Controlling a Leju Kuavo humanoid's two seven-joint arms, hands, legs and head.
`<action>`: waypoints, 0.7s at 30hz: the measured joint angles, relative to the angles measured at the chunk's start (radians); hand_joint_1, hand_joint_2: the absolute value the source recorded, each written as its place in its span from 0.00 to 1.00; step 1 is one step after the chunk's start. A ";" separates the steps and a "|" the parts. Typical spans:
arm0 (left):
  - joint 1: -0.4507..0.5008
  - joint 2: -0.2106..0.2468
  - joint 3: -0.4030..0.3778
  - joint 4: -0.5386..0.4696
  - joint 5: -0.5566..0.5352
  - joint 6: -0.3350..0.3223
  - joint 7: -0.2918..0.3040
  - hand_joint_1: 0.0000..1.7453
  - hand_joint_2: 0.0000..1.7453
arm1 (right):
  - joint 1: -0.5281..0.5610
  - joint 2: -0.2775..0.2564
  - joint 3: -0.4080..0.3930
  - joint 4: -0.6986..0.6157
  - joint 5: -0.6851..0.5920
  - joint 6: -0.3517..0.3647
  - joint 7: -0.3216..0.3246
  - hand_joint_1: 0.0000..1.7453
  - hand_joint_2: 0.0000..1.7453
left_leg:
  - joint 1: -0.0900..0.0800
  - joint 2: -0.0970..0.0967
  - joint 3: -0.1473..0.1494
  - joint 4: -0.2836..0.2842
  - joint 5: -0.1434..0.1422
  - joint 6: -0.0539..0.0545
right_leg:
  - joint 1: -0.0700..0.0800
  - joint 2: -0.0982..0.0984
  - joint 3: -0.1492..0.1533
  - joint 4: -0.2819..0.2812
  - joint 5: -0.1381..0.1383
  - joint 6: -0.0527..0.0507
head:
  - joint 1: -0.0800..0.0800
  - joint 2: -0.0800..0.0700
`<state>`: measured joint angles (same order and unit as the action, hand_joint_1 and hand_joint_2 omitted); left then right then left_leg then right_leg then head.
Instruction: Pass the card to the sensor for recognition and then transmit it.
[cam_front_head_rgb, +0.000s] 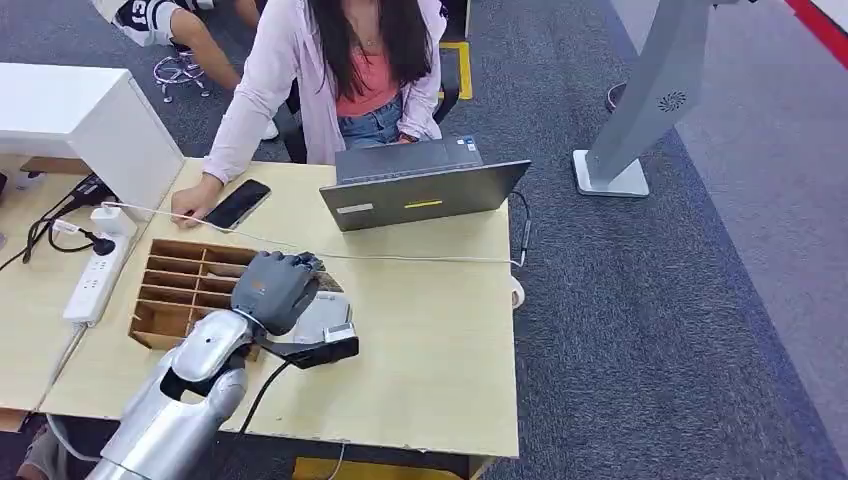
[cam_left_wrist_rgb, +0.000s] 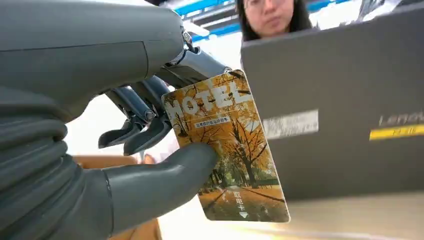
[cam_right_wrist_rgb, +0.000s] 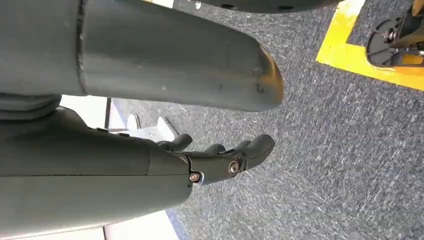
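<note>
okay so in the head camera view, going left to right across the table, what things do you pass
White power strip → wooden slotted organizer → left hand over the card sensor → grey laptop.

Your left robot hand (cam_front_head_rgb: 275, 290) has bare counter (cam_front_head_rgb: 430, 330) rightward; laptop (cam_front_head_rgb: 420, 190) ahead and wooden organizer (cam_front_head_rgb: 185, 285) leftward block passage.
</note>
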<state>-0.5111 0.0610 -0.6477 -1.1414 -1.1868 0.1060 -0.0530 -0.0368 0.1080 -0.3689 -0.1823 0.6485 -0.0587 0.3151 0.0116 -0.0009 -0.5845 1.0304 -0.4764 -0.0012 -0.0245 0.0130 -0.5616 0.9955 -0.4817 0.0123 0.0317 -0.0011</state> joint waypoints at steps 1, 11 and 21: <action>0.001 0.001 -0.002 0.002 0.006 -0.014 0.001 1.00 1.00 | 0.000 0.000 -0.002 0.000 0.002 0.000 -0.001 0.00 0.00 | 0.000 0.000 0.000 0.000 0.000 0.000 | 0.000 0.000 0.000 0.000 0.000 0.000 | 0.000 0.000; -0.004 -0.015 -0.016 0.111 0.007 -0.025 0.054 1.00 1.00 | 0.000 0.002 -0.023 0.000 0.027 0.003 -0.001 0.00 0.00 | 0.000 0.000 0.000 0.000 0.000 0.000 | 0.000 0.000 0.000 0.000 0.000 0.000 | 0.000 0.000; -0.021 -0.037 -0.016 0.172 -0.005 -0.035 0.101 1.00 1.00 | 0.001 0.005 -0.041 0.000 0.036 0.002 0.005 0.00 0.00 | 0.000 0.000 0.000 0.000 0.000 0.000 | 0.000 0.000 0.000 0.000 0.000 0.000 | 0.000 0.000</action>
<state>-0.5319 0.0244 -0.6634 -0.9694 -1.1917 0.0710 0.0476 -0.0357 0.1129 -0.4101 -0.1827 0.6848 -0.0568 0.3197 0.0116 -0.0009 -0.5844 1.0304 -0.4764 -0.0011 -0.0245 0.0131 -0.5618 0.9955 -0.4816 0.0124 0.0317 -0.0011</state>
